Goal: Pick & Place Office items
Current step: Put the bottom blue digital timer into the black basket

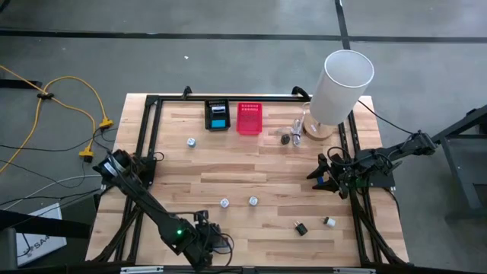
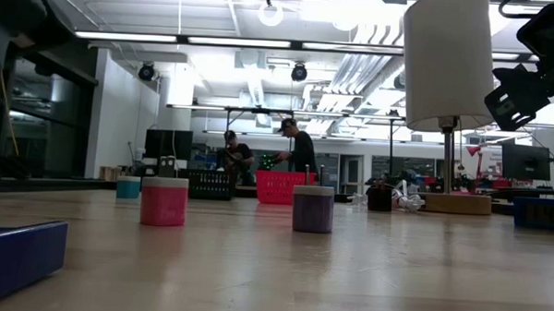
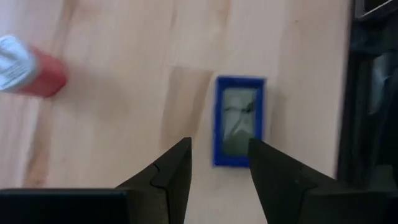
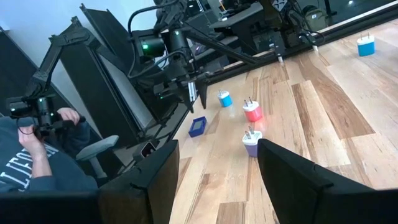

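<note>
Left gripper [image 3: 219, 163] hangs low over the wooden table [image 1: 251, 179] near its 7 o'clock edge in the overhead view, jaws parted and holding nothing. Seen from its wrist camera, a small blue-framed tag [image 3: 240, 120] lies flat on the wood just beyond the two dark fingertips [image 3: 180, 155], lined up with the gap between them but not touching. A red-pink plug piece [image 3: 31, 71] with a white end lies well apart from the tag.

Right gripper [image 1: 326, 172] hangs at 3 o'clock well above the table, fingers spread wide and empty. Its wrist camera looks across the table at a purple plug piece [image 4: 252, 142], a red plug piece [image 4: 252, 111], a blue plug piece [image 4: 225, 99] and the blue tag [image 4: 198, 127] below the left arm; another blue plug piece [image 4: 365, 45] stands far off.

From overhead, small white pieces [image 1: 224, 202] lie near the centre, with one [image 1: 191, 141] toward 11 o'clock. A small black clip [image 1: 301, 227] and a white piece [image 1: 329, 222] sit toward 5 o'clock. At 12 o'clock stand a black mesh basket [image 1: 218, 115] and a red mesh basket [image 1: 249, 119], side by side. A tall white cylinder [image 1: 341, 85] rises at 1 o'clock.

A person's hand [image 4: 32, 129] shows beyond the table.
</note>
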### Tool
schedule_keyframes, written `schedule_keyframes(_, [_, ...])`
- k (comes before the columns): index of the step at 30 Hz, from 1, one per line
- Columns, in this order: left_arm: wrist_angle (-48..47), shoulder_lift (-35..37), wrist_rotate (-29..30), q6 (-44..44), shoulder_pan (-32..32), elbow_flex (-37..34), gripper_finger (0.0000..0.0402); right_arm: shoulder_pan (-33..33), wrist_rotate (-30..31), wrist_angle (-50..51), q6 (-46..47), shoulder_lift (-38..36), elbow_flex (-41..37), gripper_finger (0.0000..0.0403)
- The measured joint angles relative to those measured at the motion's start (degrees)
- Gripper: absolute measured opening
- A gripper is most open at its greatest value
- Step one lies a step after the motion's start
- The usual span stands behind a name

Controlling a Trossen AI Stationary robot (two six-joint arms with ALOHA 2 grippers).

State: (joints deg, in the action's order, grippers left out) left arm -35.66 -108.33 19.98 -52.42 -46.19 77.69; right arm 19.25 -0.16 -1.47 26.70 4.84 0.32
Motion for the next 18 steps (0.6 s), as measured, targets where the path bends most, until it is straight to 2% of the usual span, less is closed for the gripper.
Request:
schedule_keyframes(11, [0.6, 0.0, 2.4, 1.0, -0.9, 0.0, 0.0154, 0.0, 0.0, 0.0, 0.0, 0.0, 0.0, 0.0204])
schedule_keyframes(18, [0.6, -0.1, 2.5, 0.9, -0.9, 0.0, 0.0193, 0.0, 0.0, 0.0, 0.0, 0.0, 0.0, 0.0204])
